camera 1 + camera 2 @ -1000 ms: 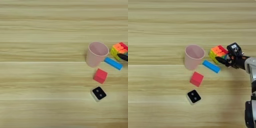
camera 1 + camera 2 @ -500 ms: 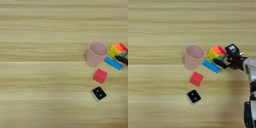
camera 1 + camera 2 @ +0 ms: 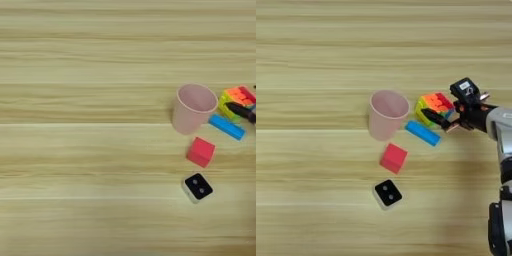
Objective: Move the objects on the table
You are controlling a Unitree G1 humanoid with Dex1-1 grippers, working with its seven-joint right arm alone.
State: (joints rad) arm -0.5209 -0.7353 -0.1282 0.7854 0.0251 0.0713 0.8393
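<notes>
Little has been shifted since the earlier frames — the gripper has only been edged slightly left while kept at the puzzle cube. That cube is seen at 3 o'clock of the pink cup, with one black finger laid across its near face; whether it is truly clamped cannot be told. A blue block lies just at the cube's 6 o'clock. The red cube sits at 6 o'clock of the cup — and a black die lies further down the table.
</notes>
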